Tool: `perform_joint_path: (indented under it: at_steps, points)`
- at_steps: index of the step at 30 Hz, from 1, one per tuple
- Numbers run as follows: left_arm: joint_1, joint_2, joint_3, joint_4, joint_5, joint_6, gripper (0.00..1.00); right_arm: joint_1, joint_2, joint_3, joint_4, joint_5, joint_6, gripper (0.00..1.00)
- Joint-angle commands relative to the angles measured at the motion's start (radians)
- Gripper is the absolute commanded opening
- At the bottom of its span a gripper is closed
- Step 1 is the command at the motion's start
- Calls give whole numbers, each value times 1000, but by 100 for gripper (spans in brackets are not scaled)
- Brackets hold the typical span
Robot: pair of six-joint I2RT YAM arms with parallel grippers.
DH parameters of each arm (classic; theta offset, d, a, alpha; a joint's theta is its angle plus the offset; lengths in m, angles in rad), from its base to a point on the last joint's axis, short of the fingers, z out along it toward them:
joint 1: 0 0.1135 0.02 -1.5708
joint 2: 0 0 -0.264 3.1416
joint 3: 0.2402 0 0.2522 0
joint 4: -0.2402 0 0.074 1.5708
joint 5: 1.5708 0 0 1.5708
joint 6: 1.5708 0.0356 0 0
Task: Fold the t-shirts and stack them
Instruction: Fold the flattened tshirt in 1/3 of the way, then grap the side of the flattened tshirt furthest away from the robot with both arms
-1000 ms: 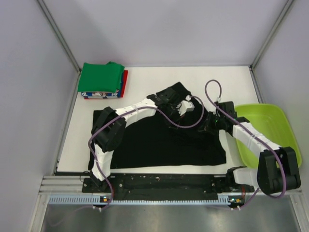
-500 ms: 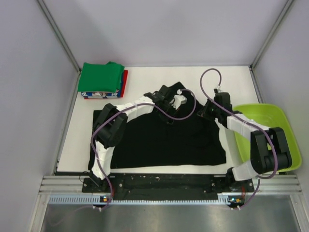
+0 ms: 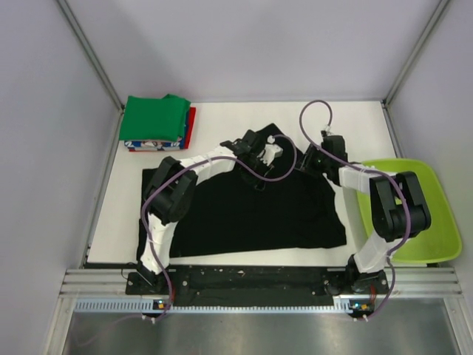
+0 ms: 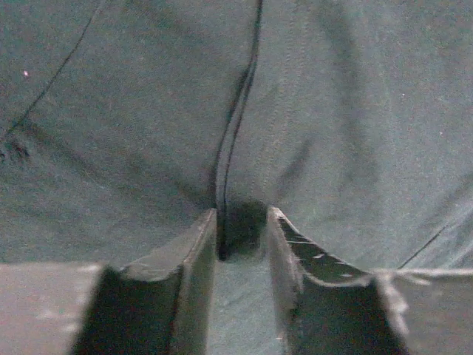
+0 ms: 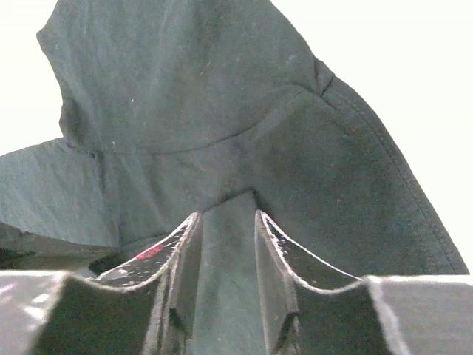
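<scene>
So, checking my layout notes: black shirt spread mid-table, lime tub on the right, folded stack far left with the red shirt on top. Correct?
No: the green shirt lies on top, with the red shirt peeking out beneath it; the top external view shows this. The rest holds.

White table, bare along the upper edge and down the left margin; black shirt spread flat across centre, its lower hem near the table's bottom edge, upper part bunched into a peak at mid-frame; stack of folded shirts in the upper left corner, just above the black shirt's upper left corner, green shirt on top; lime tub at the right border, just beside the black shirt; its footing unclear.
</scene>
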Motion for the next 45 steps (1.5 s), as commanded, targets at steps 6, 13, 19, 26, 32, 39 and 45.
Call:
perform_joint_path:
  at_steps: [6, 13, 19, 26, 32, 39, 45]
  points:
    - [46, -98, 74, -55, -112, 69, 54, 18, -173, 171, -365, 338, -77, 54]
    - [86, -332, -32, -153, -204, 262, 62, 82, -437, 94, -643, 542, -117, 59]
    - [129, -595, -294, -324, -241, 393, 58, 119, -615, -113, -739, 366, 58, 17]
    - [221, -908, -685, -420, -288, 476, 50, 145, -715, -394, -633, 271, 253, 0]
    - [252, -956, -925, -317, -437, 444, 50, 142, -687, -423, -715, 373, 325, 0]
    - [276, -861, -1028, -214, -540, 402, 49, 128, -707, -418, -924, 468, 431, 0]
    - [284, -860, -1022, -282, -566, 407, 50, 16, -751, -375, -1145, 405, 480, 0]
